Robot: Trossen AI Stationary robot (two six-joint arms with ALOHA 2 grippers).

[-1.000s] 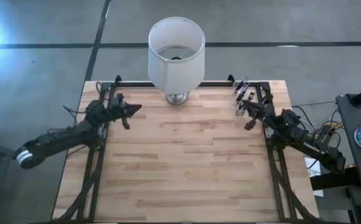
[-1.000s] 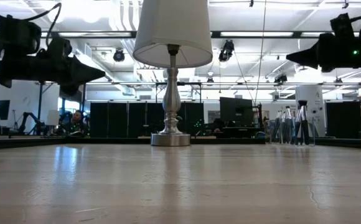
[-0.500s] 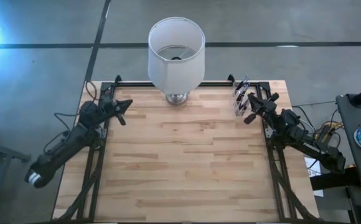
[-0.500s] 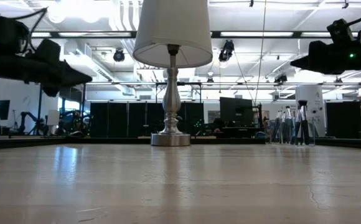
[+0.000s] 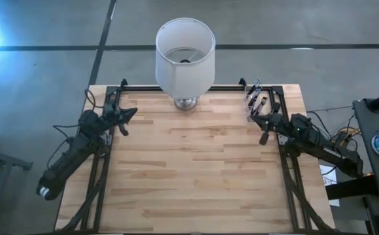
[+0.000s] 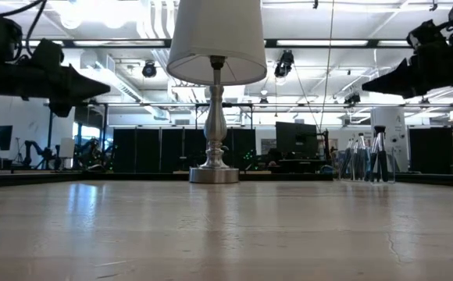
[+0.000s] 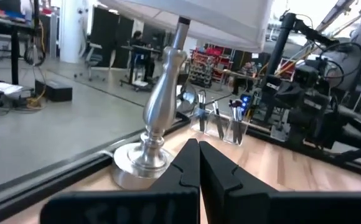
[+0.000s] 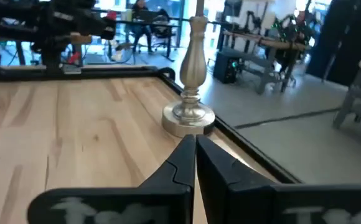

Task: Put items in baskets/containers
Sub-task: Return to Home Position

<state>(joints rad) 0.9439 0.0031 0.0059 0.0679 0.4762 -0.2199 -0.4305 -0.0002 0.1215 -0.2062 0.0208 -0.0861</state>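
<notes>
Brushes [image 5: 255,98] sit in clear cup [image 7: 236,133]. Left gripper [image 5: 131,113] and right gripper [image 5: 262,131] have pulled back, fingers clenched on nothing. Job looks done.

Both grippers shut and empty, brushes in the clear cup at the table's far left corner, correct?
No: the high view shows the clear cup with the brushes at the far right corner, not left. The left gripper and right gripper are indeed shut and empty.

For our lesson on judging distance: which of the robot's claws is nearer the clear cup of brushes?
Right. The right claw hangs just beside the clear cup at the far right corner; the left claw is across the table, past the lamp.
</notes>
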